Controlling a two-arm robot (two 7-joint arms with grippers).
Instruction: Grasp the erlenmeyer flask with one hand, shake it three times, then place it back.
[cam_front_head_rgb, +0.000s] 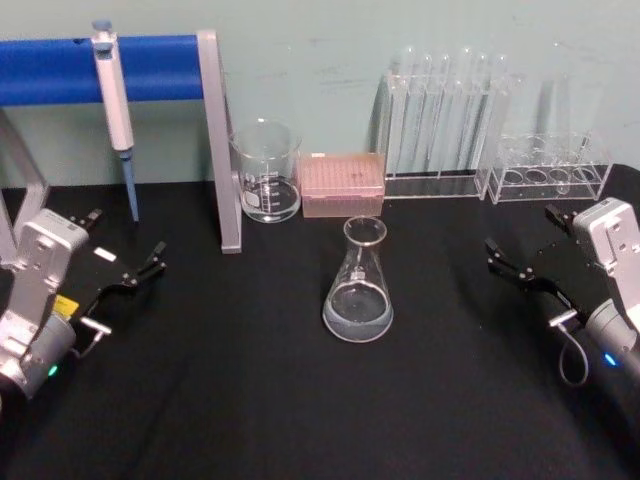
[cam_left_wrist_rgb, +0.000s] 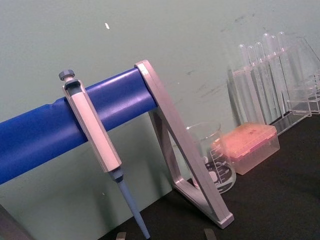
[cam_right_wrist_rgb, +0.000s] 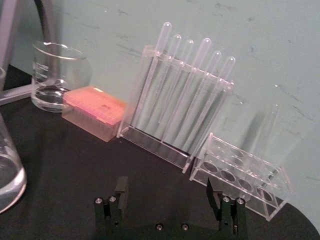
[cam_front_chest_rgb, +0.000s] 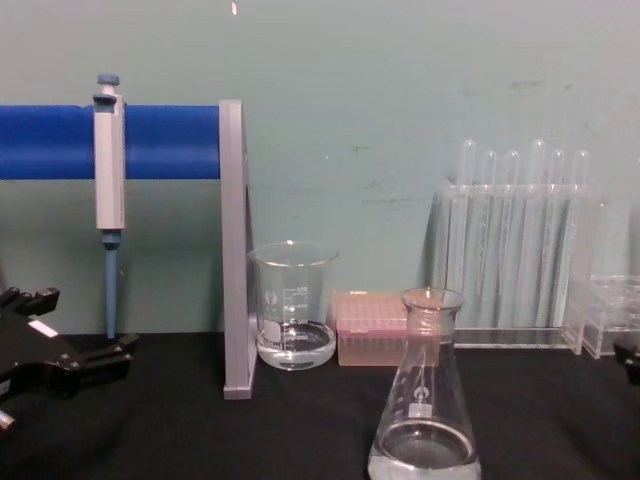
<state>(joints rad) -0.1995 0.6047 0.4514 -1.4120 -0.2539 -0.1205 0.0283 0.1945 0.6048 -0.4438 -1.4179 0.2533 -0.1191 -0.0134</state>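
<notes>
Erlenmeyer flask (cam_front_head_rgb: 358, 290), one only, is standing upright mid-counter (cam_front_head_rgb: 250, 400) in the head view, holding a little clear liquid, with open counter lying all round it. The left tool (cam_front_head_rgb: 125, 240) and right tool (cam_front_head_rgb: 525, 235) are hanging near the left and right edges, well apart from it, both with fingers spread. In the chest view, one beaker (cam_front_chest_rgb: 293, 300) is sitting farther back and left, holding shallow liquid. In the right wrist view, six test tubes (cam_right_wrist_rgb: 195, 75) are standing in one rack (cam_right_wrist_rgb: 155, 145).
</notes>
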